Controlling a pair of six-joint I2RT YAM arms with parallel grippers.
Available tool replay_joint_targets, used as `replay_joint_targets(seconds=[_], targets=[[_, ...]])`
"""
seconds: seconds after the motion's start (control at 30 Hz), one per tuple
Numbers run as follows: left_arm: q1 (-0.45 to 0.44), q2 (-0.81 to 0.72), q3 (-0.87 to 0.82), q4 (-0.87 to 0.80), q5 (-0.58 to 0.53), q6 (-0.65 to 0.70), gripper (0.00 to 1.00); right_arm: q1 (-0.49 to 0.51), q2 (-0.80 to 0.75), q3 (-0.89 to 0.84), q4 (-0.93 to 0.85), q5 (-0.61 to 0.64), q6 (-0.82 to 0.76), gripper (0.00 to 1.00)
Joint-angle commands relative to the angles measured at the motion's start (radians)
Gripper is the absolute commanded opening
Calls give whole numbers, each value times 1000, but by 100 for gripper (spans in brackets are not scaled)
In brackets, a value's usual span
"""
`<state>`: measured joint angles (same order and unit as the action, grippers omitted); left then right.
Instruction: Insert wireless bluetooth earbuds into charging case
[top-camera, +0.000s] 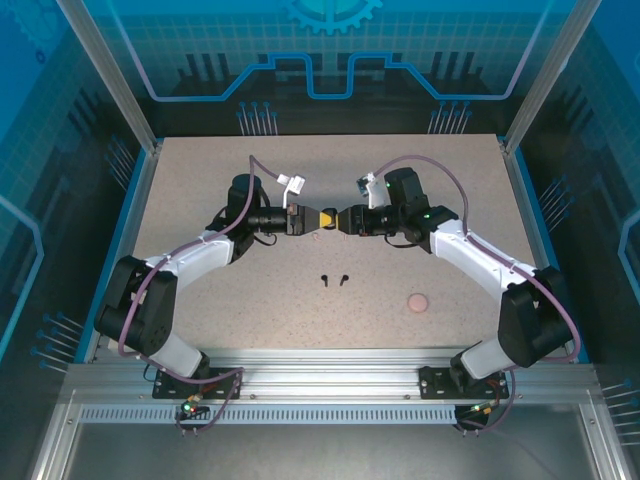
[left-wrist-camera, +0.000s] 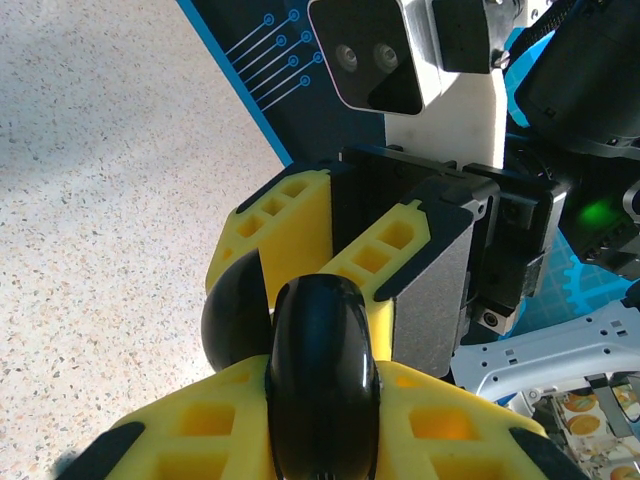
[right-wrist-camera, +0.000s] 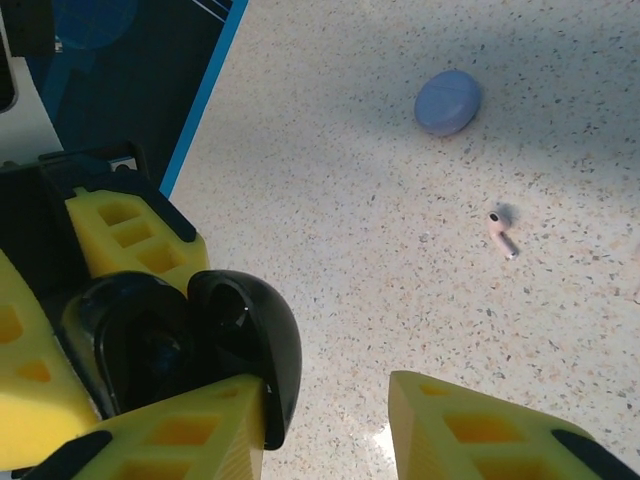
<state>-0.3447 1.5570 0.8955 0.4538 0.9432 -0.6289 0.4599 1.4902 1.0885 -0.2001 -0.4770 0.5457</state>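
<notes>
Left gripper (top-camera: 318, 219) clamped, meets right gripper (top-camera: 340, 219), jaws parted.

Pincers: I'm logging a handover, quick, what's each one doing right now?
Left pincer: closed on the black case.
Right pincer: open, nothing gripped.

The left gripper (left-wrist-camera: 322, 410) has bright yellow fingers (left-wrist-camera: 440, 420) trimmed in black, and the charging case (left-wrist-camera: 320, 360) between them is glossy black. The right gripper (right-wrist-camera: 330, 425), facing it, wears the same yellow and black. Beneath both hands the table (top-camera: 200, 170) is pale beige, flecked all over with dark and light specks, and has a blue edge strip (top-camera: 138, 205). Under the hands lie two black earbuds (top-camera: 325, 279). Beyond the right gripper sit a lavender-blue round case (right-wrist-camera: 448, 101) and a pale pink earbud (right-wrist-camera: 502, 233). Back towards the right arm's base there is a pink round case (top-camera: 418, 301). The cables (top-camera: 440, 170) are dusky purple, and the walls (top-camera: 320, 60) are blue with circuit lines.
</notes>
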Motion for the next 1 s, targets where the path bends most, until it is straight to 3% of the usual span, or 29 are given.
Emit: replay_joint_targets(seconds=[0.0,0.47,0.8,0.87,0.9,0.97], targets=[[-6,-11,28,33,43,1,0,8,18,30,45,-34,0,34],[-6,-15,3,135,54,-76,0,-4,12,7,168,-88,67,25],[-8,-26,2,124,50,-79,0,-9,15,23,185,-96,88,0],[-9,-28,3,102,37,-69,0,-9,15,33,174,-91,89,0],[-10,-28,3,94,29,-64,3,-9,15,39,165,-88,88,0],[-10,-34,-2,82,8,-55,25,-7,13,60,129,-69,78,0]])
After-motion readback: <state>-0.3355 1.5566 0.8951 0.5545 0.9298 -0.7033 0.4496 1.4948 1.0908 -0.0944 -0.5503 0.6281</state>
